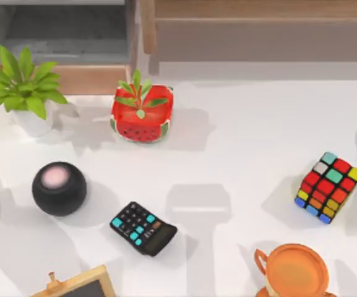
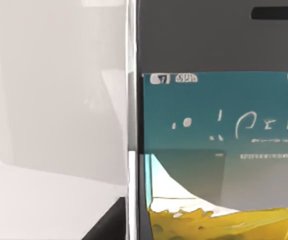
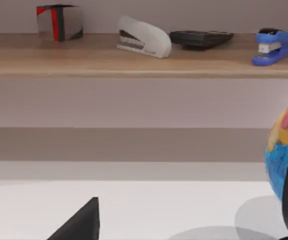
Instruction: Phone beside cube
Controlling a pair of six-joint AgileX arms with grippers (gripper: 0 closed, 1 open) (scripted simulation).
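The cube [image 1: 328,187], black-edged with red, orange, yellow, blue and teal stickers, rests tilted on the white table at the right side of the top view. The phone [image 2: 218,130] looms very close in the left wrist view, with a white frame edge, a dark bezel and a lit teal and yellow screen. A dark wedge [image 2: 109,225] of the left gripper shows beside the phone's edge. Whether it touches the phone I cannot tell. In the right wrist view a dark wedge [image 3: 79,222] of the right gripper sits low over the table.
A black calculator [image 1: 143,228] lies front centre and a black round speaker [image 1: 59,189] at the left. A watermelon planter [image 1: 142,113] and a potted plant [image 1: 23,90] stand at the back. An orange cup [image 1: 296,269] is front right, a small chalkboard [image 1: 79,284] front left. A globe [image 3: 286,165] stands near the right arm.
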